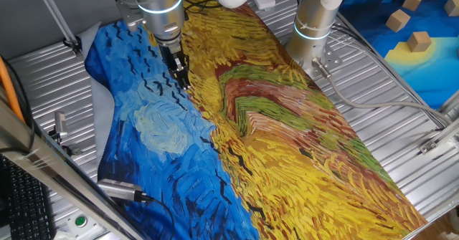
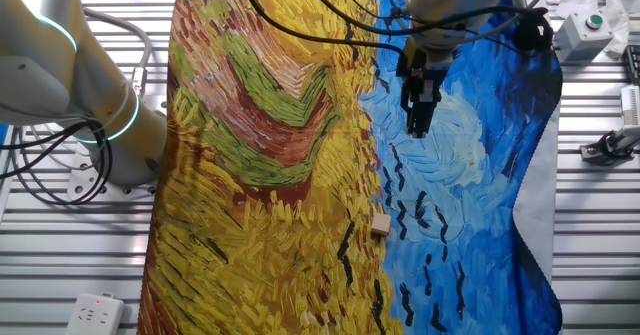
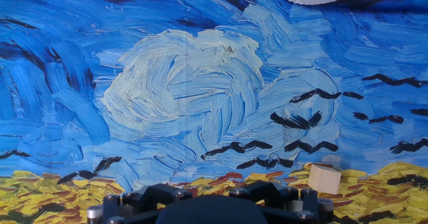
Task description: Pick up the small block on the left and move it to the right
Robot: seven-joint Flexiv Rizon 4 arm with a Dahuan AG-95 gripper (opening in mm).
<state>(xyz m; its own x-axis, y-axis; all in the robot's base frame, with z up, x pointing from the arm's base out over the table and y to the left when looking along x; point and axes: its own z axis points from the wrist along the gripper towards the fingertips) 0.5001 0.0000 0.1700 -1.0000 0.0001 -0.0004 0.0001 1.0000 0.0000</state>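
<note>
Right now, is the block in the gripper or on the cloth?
On the cloth. The block sits alone at the yellow-blue border, with the gripper above and apart from it.

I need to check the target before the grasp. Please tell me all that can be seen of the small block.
The small block is a pale, plain cube that looks like wood. It lies flat on the painted cloth, at the border of its yellow and blue parts. Nothing else touches it; the hand hangs apart from it.
</note>
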